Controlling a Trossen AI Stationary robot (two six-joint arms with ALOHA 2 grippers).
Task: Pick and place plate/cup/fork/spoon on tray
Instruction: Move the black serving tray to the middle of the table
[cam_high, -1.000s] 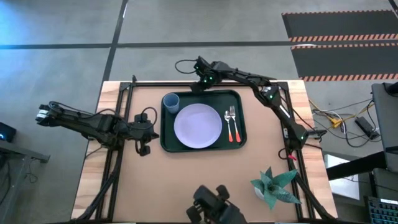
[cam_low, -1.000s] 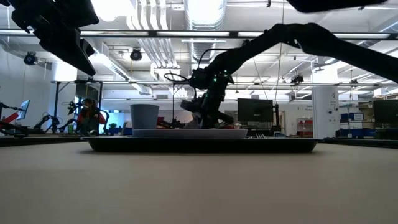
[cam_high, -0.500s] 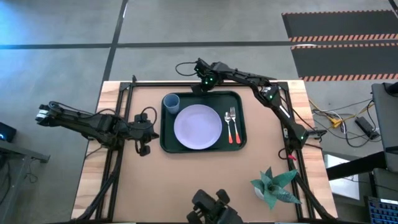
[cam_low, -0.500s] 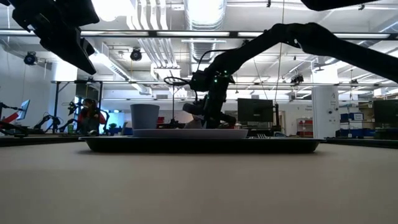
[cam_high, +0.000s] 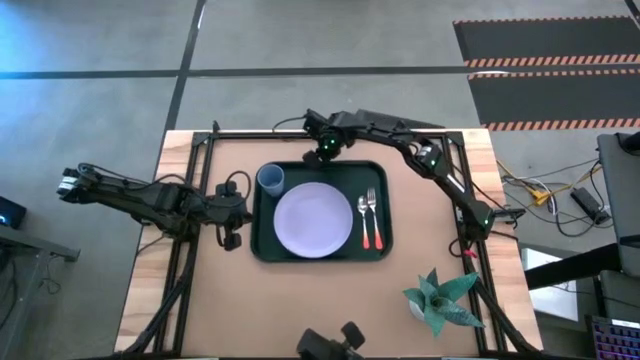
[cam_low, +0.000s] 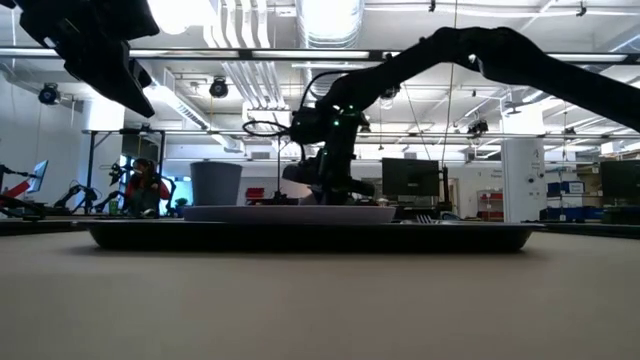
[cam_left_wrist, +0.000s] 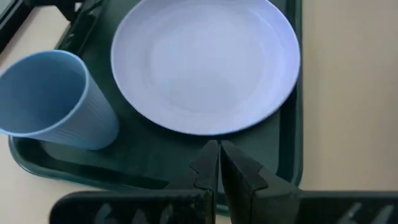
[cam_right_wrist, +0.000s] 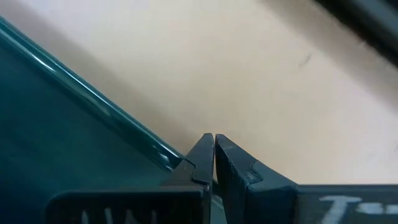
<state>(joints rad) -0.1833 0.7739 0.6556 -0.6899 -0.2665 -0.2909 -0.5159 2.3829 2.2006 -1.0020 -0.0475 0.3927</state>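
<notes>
The dark green tray (cam_high: 262, 238) lies flat mid-table. On it stand the blue cup (cam_high: 270, 179) at its far left corner and the pale plate (cam_high: 313, 220) in the middle. The fork (cam_high: 363, 215) and the spoon (cam_high: 373, 212) lie side by side at its right. My right gripper (cam_high: 322, 151) is shut at the tray's far rim. My left gripper (cam_high: 233, 214) is shut beside the tray's left rim. In the left wrist view (cam_left_wrist: 219, 146) it looks over the cup (cam_left_wrist: 50, 99) and plate (cam_left_wrist: 205, 62). It does not touch the tray. My right gripper meets the tray's far rim (cam_right_wrist: 134, 127) with its shut fingertips, near the middle of that rim. It comes from the table's far side, slanting down. The tray stays flat on the table. Whether the tips push the rim or grip it, I cannot tell.
A green paper plant (cam_high: 440, 300) stands at the near right of the table. Black frame rails run along the table's left (cam_high: 190, 190) and right (cam_high: 462, 200) sides. A dark device (cam_high: 335, 345) sits at the near edge. Bare tabletop lies near and right of the tray.
My right gripper has moved toward the table's near edge, staying shut. The tray has slid with it toward the near edge and a little to the left, closer to my left gripper. The cup, plate, fork and spoon have ridden along in place.
</notes>
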